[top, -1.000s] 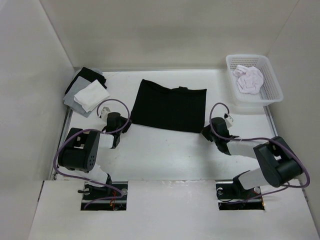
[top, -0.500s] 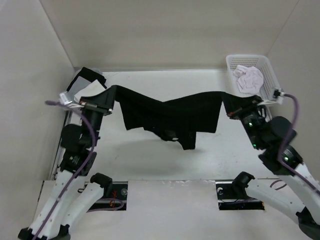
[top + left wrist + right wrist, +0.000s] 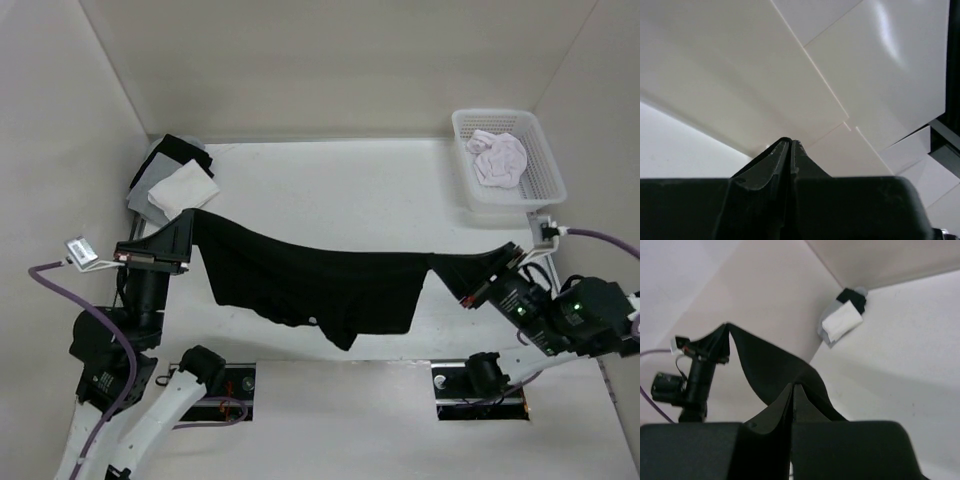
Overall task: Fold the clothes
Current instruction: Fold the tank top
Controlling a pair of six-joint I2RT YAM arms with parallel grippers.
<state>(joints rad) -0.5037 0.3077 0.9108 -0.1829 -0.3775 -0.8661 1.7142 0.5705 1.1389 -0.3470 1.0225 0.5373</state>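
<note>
The clothes, one plain black shirt [image 3: 320,285], hang stretched in the air between my two grippers, sagging in the middle above the white table [image 3: 350,190]. My left gripper [image 3: 180,245] is shut on the shirt's left end, and my right gripper [image 3: 470,285] is shut on its right end. In the right wrist view the right gripper [image 3: 792,386] has its jaws pressed together on the shirt [image 3: 770,370], which runs off to the left gripper [image 3: 715,347]. In the left wrist view the left gripper [image 3: 790,141] is shut, facing the walls, and a bit of the black fabric shows at its tips.
A white basket [image 3: 540,185] at the back right holds a pale pinkish garment [image 3: 498,160]. A stack of small white, grey and black cloth squares [image 3: 172,185] lies at the back left. White walls enclose the table on three sides.
A second ago the shirt lay flat on the table. Both grippers have lifted it by its ends, then carried it toward the near edge, still shut on it.
</note>
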